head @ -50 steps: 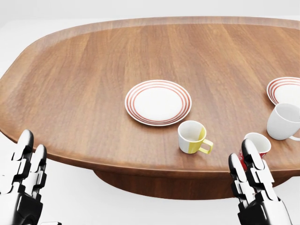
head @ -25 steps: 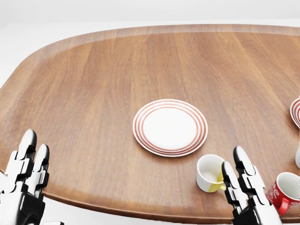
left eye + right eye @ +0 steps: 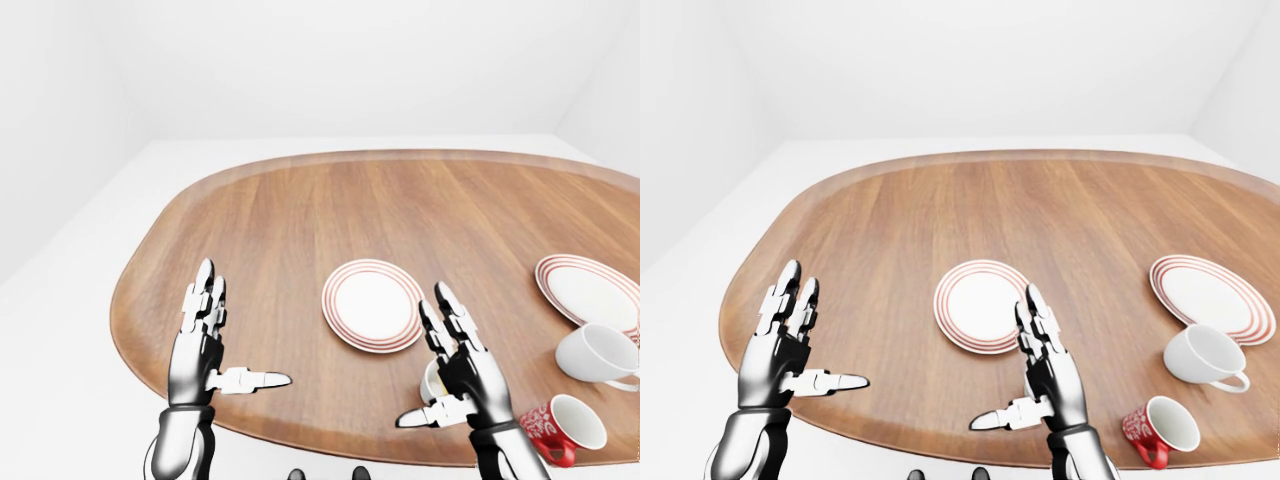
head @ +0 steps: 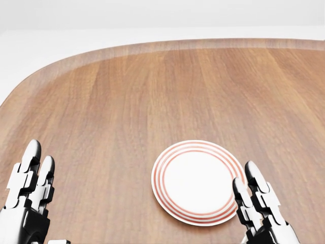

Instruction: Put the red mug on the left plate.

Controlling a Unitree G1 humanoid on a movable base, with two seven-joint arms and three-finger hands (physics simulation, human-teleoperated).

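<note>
The red mug (image 3: 1158,430) with a white inside sits near the table's bottom edge, at the lower right of the right-eye view. It is out of the head view. The left plate (image 4: 199,182), white with red rings, is empty; it also shows in the right-eye view (image 3: 980,305). My right hand (image 3: 1032,372) is open and empty, hovering just below that plate and to the left of the red mug. My left hand (image 3: 812,335) is open and empty over the table's left edge.
The brown oval table (image 3: 890,220) carries a second ringed plate (image 3: 1210,298) at the right, with a white mug (image 3: 1205,355) standing upright below it. A yellow-and-white mug (image 3: 432,380) is mostly hidden behind my right hand. White floor surrounds the table.
The camera has moved: the whole head view slid down and right. The plate now sits low in that view and the mugs have left it. Both hands stay open.
</note>
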